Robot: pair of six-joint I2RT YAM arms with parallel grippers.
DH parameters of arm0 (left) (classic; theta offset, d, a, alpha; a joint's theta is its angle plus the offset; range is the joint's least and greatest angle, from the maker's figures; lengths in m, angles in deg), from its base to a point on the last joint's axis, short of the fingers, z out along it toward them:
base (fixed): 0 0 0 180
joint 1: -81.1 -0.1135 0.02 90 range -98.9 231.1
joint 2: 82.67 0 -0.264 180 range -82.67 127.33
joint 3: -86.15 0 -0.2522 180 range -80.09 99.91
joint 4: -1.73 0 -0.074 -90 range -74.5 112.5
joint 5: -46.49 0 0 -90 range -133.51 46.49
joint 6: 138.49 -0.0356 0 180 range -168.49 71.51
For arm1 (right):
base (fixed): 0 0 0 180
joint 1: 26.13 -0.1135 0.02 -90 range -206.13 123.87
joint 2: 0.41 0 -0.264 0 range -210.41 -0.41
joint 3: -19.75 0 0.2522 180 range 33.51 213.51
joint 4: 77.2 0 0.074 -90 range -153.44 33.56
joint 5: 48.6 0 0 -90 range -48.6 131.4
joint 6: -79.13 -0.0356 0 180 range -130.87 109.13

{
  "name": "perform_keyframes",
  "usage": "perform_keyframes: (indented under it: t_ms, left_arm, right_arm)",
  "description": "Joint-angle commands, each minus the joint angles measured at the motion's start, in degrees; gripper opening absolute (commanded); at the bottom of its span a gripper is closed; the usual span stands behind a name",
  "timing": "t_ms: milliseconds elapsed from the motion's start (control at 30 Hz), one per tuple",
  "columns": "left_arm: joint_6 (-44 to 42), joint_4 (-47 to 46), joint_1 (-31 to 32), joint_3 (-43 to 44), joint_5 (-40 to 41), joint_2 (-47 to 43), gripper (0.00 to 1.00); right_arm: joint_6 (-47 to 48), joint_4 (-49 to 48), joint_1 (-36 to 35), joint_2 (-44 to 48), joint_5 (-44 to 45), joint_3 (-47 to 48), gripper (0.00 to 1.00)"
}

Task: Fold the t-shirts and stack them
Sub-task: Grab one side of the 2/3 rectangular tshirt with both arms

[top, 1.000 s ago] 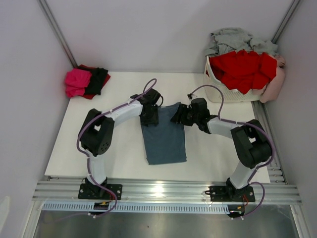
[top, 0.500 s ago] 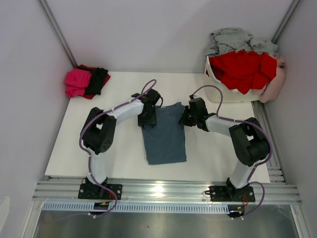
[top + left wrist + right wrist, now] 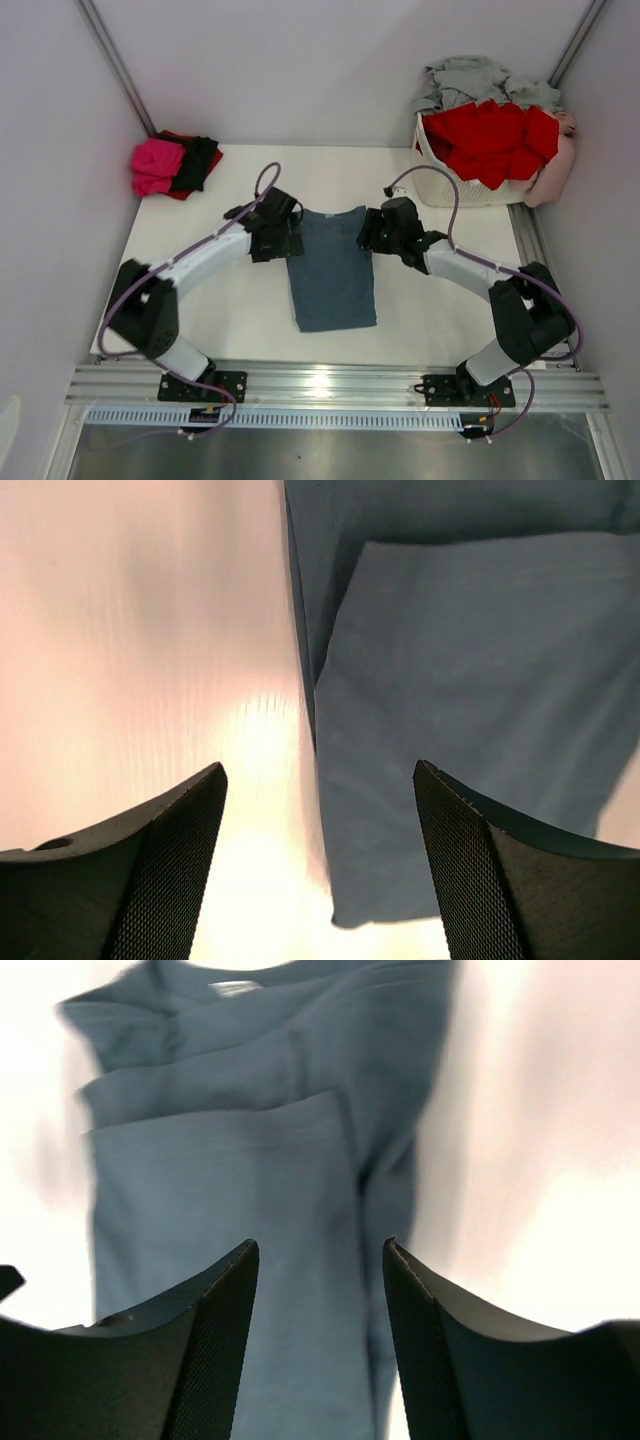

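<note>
The left gripper (image 3: 318, 775) stands with its jaws wide apart and nothing between them, low over the left edge of the slate blue-grey t-shirt (image 3: 332, 270). The right gripper (image 3: 320, 1248) is also parted and empty, at the shirt's right edge near the shoulder.

The shirt lies flat at the centre of the white table (image 3: 230, 320), sleeves turned in, so it is a narrow strip. Its long axis runs up and down the overhead frame, collar toward the top, hem toward the bottom, leaning slightly.

The risk I see is a pinch that takes only the top layer. The turned-in sleeve would then peel open, or uneven lifts would skew the next fold.

The folded pink and black shirts (image 3: 172, 166) wait at upper left, and the basket (image 3: 450, 185) of red ones (image 3: 490, 135) at upper right.
</note>
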Motion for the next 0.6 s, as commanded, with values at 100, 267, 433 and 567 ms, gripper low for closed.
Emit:
perform_keyframes:
  t_ms: [100, 267, 433, 567]
  left_arm:
    - [4.17, -10.61, 3.12, -16.16, -5.06, -15.46, 0.78]
    - [4.87, -20.96, 6.63, -28.28, -8.4, -22.57, 0.78]
    - [6.28, -26.52, 9.1, -36.28, -8.94, -28.91, 0.79]
    - [8.38, -29.34, 9.54, -41.91, -10.51, -32.6, 0.79]
  right_arm:
    - [-0.8, 0.01, -1.62, 9.39, -2.49, -9.07, 0.71]
    - [-2.39, -2.8, -1.62, 15.1, -7.24, -17.86, 0.82]
    - [-4.67, -6.93, -1.62, 18.54, -11.54, -25.06, 0.83]
    - [-6.69, -8.95, -1.62, 18.63, -13.74, -28.33, 0.82]
